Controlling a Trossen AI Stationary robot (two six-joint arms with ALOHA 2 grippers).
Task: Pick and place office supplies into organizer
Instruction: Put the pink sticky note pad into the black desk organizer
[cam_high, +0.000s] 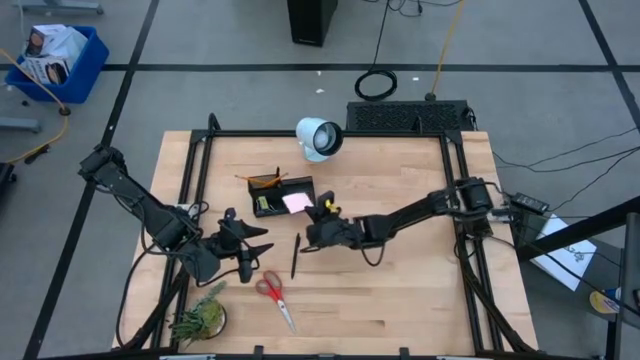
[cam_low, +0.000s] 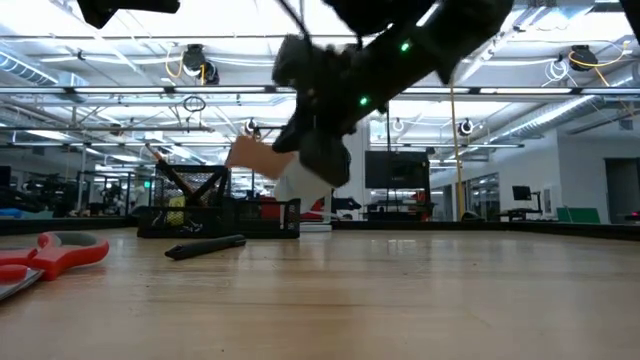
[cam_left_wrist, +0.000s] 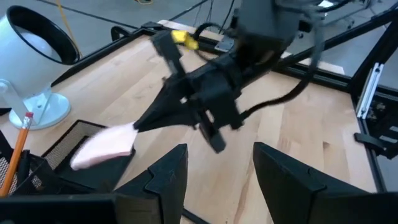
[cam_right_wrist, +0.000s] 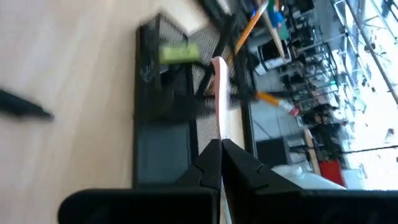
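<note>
Sticky-note pad: from above, you are seeing it pink at the right end of the organizer, with the right gripper reaching in from the right and its fingers clenched on the pad's edge. The organizer is sitting on the tabletop just in front of the white lamp, with an orange pencil leaning out of its left end. A black pen is lying loose on the wood between the two grippers, and the red-handled scissors are lying nearer the front edge, beside the green plant. The left gripper is waiting left of the pen, its fingers released and holding nothing.

At table height, you are looking at the pen lying in front of the organizer, the scissors at the left, and the right gripper hanging above the organizer's right end with the pad showing pale beside it.

Past the left arm's own spread fingers, you are seeing the right gripper pinching the pad over the organizer's mesh, with the lamp behind.

Through the right wrist camera, you are seeing the pad edge-on, nipped between the closed fingers and poised over the organizer, the pen's tip off to one side.
</note>
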